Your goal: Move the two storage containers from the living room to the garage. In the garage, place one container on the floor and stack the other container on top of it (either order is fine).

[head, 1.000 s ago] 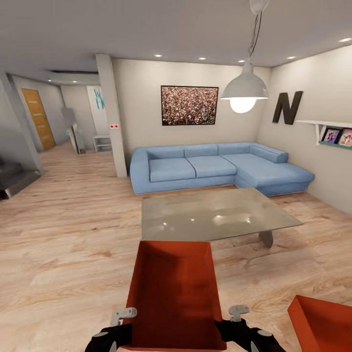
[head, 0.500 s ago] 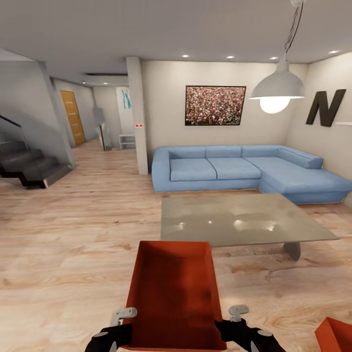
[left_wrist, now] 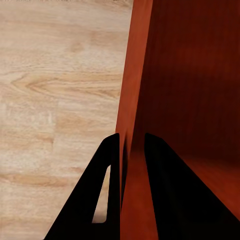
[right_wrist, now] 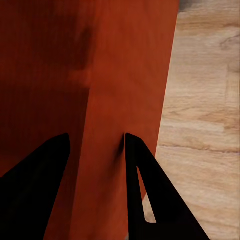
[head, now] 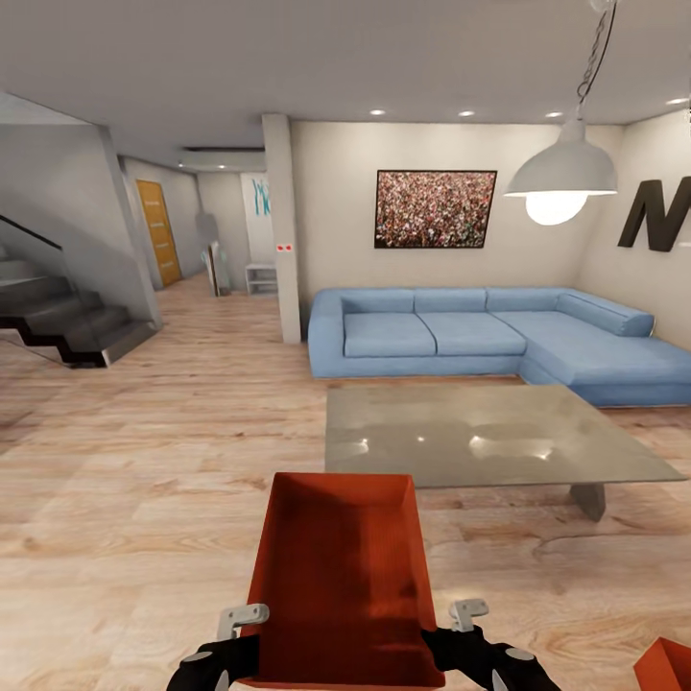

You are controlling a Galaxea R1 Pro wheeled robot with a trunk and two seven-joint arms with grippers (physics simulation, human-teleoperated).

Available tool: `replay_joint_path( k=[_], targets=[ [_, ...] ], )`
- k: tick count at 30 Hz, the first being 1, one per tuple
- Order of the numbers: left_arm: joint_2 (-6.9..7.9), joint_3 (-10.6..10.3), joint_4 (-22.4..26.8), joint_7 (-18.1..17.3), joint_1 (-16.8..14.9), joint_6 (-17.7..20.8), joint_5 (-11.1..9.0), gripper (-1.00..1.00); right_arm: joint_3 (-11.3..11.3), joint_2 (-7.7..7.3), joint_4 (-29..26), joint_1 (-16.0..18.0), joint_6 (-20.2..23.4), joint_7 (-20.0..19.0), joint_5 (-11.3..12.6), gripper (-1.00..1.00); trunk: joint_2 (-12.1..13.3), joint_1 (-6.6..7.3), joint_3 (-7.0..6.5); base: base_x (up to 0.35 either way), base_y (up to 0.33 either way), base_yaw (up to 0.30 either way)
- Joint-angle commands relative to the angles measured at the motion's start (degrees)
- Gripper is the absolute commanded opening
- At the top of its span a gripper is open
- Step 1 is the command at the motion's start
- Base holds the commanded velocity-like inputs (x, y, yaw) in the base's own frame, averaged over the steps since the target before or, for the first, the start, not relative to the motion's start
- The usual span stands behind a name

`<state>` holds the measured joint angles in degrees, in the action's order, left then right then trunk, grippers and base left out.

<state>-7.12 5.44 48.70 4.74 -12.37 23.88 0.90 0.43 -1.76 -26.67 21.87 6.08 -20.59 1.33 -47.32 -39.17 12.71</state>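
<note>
Jaws of left gripper (left_wrist: pixel 131 150) and right gripper (right_wrist: pixel 95 145) each pinched over thin side wall of storage container (head: pixel 341 581), carried at 6 o'clock above wood floor (head: pixel 144 499). Second container (head: pixel 667 667) at 4 o'clock. Probably light, stiff, smooth-walled; rim pinch on both sides suits, slip possible.
</note>
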Motion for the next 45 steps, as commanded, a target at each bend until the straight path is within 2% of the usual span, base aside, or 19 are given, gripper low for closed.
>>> replay_joint_path(
  k=[1, 8, 20, 45],
  targets=[
    [0.0, -0.17, 0.17, 0.36, -0.02, -3.33, 0.24, -1.0, 0.19, -0.07, 0.05, 0.02, 0.51, -1.82, -0.22, -1.0, -0.06, -0.01, 0.0, 0.0, 0.0, 0.0],
    [0.0, -0.17, 0.17, 0.36, -0.02, -3.31, 0.24, -1.0, 0.22, -0.08, 0.05, 0.02, 0.51, -1.9, -0.27, -1.0, -0.06, -0.01, -0.55, 0.0, 0.0, 0.0],
    [-0.01, -0.17, 0.17, 0.36, -0.02, -3.31, 0.24, -1.0, 0.21, -0.08, 0.04, 0.02, 0.51, -1.94, -0.27, -1.0, -0.06, -0.01, -0.73, 0.0, 0.0, 0.0],
    [-0.04, -0.17, 0.17, 0.36, -0.02, -3.31, 0.24, -1.0, 0.23, -0.08, 0.04, 0.02, 0.51, -1.98, -0.26, -1.0, -0.06, -0.01, -2.9, 0.0, 0.0, 0.0]
  ],
)
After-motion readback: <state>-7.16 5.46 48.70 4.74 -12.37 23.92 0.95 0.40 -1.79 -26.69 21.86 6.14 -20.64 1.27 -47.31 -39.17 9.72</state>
